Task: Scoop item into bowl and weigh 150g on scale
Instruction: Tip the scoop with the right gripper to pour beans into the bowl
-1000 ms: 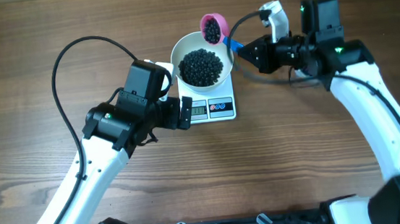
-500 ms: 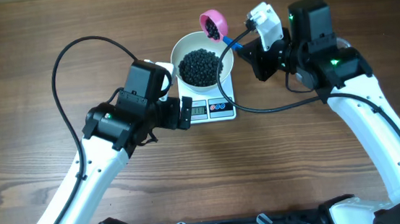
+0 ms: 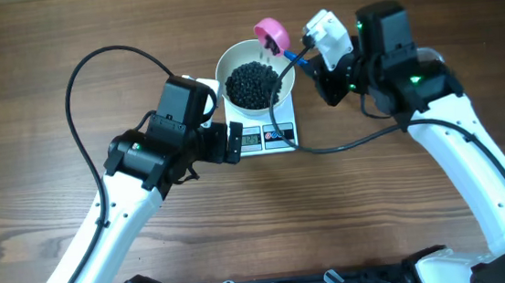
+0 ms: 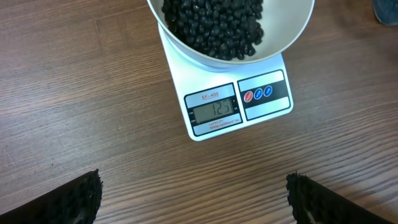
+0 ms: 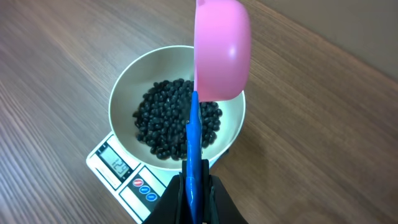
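Left gripper (image 3: 233,143) jaws wide apart, gripping nothing, hovering just in front of the scale (image 4: 241,102) display. Bowl (image 5: 121,93) sits on the scale, beans (image 3: 252,84) heaped inside it. Right gripper (image 5: 194,193) clamped tight on the blue handle (image 5: 193,143) of the pink scoop (image 5: 221,50). Scoop tipped on edge over the bowl's far rim.

the left arm (image 3: 105,232) reaches up from the near left edge with its elbow bent, and its black wrist (image 3: 174,130) points rightward. the left jaws stand wide apart and hold nothing; only the two dark fingertips (image 4: 78,199) show, in the bottom corners of the left wrist view. the right arm (image 3: 478,154) comes in from the near right, its wrist (image 3: 381,43) rolled over toward the left. the right jaws are clamped tight on a blue scoop handle (image 5: 194,155), gripping it near its end.
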Motion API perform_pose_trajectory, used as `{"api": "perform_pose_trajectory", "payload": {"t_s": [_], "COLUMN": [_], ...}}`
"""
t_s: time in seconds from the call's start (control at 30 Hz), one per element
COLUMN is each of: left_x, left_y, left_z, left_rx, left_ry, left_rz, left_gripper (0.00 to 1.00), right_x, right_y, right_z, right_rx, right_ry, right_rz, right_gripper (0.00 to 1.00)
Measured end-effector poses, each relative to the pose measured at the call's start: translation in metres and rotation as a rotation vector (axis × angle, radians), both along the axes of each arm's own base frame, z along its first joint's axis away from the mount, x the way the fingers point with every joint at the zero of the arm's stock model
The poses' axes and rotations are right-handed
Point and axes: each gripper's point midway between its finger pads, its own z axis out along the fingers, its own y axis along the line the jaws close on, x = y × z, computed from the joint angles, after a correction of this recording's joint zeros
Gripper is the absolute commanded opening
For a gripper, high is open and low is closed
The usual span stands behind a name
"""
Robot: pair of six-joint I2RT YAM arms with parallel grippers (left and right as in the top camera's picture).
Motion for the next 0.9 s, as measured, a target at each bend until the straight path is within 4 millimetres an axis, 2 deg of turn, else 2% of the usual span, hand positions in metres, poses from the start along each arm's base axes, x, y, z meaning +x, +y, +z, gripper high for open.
{"api": "perform_pose_trajectory", "payload": {"t_s": [0.13, 0.47, 0.6, 0.73, 0.8, 0.9], "left_x": [0.000, 0.000, 0.000, 0.000, 0.000, 0.000], "left_y": [0.000, 0.000, 0.000, 0.000, 0.000, 0.000], "left_z": [0.000, 0.000, 0.000, 0.000, 0.000, 0.000], "left_rx": [0.000, 0.000, 0.000, 0.000, 0.000, 0.000], "left_ry": [0.000, 0.000, 0.000, 0.000, 0.000, 0.000], "left_rz": [0.000, 0.000, 0.000, 0.000, 0.000, 0.000], "left_gripper": [1.00, 1.00, 1.00, 1.00, 1.00, 1.00], "right_x": [-0.005, 0.002, -0.009, 0.010, 0.009, 0.004], "right_y": [0.019, 0.008, 0.018, 0.005, 0.007, 0.025], "right_z": [0.001, -0.001, -0.003, 0.004, 0.004, 0.012], "right_rx": [-0.041, -0.116, -0.078, -0.141, -0.108, 0.061], "right_ry": [-0.039, -0.073, -0.037, -0.118, -0.097, -0.023], "right_rz": [0.042, 0.001, 0.056, -0.034, -0.047, -0.069], "right_gripper": [0.04, 0.04, 0.04, 0.04, 0.04, 0.04]}}
